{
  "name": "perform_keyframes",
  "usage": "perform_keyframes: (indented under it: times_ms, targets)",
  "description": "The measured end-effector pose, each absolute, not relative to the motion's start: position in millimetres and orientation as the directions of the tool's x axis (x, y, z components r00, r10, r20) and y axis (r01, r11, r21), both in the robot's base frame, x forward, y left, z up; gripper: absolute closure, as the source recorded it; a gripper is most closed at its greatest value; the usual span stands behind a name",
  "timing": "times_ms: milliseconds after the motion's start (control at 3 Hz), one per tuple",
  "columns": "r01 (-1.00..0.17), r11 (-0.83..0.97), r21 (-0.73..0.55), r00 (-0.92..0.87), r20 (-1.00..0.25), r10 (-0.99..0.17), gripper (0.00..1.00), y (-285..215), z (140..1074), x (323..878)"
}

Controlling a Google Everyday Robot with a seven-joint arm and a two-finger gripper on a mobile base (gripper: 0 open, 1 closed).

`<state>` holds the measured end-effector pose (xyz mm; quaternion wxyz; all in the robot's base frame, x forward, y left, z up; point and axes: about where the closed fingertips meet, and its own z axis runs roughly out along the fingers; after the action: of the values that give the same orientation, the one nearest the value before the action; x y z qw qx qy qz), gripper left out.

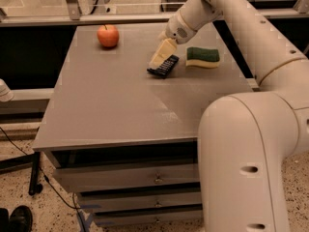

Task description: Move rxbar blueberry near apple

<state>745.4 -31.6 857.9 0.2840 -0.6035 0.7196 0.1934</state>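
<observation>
I found the gripper (158,62) at the rxbar blueberry (167,67), not yet clamped, with the apple (108,36) lying far-left of both.

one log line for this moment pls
gripper: down at snack bar | snack bar: left of sponge, well apart from apple | apple: back left | task: snack bar not yet near apple

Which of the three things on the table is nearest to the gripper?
The rxbar blueberry, the dark flat bar: the gripper is right over it. The green-and-yellow sponge lies apart, and the apple is farthest.
</observation>
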Motion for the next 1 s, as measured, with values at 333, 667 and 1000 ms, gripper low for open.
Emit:
perform_keyframes:
  times_ms: [333, 667, 1000]
  targets:
    - [-0.975, 0.203, -0.091, -0.095, -0.659, -0.747, 0.41, -29.1, 857.3, 745.4]
    - [-0.972, 0.209, -0.112, -0.082, -0.670, -0.738, 0.65, -28.1, 857.3, 743.5]
    - [-0.968, 0.211, -0.136, -0.064, -0.677, -0.733, 0.87, -27.9, 862.1, 742.9]
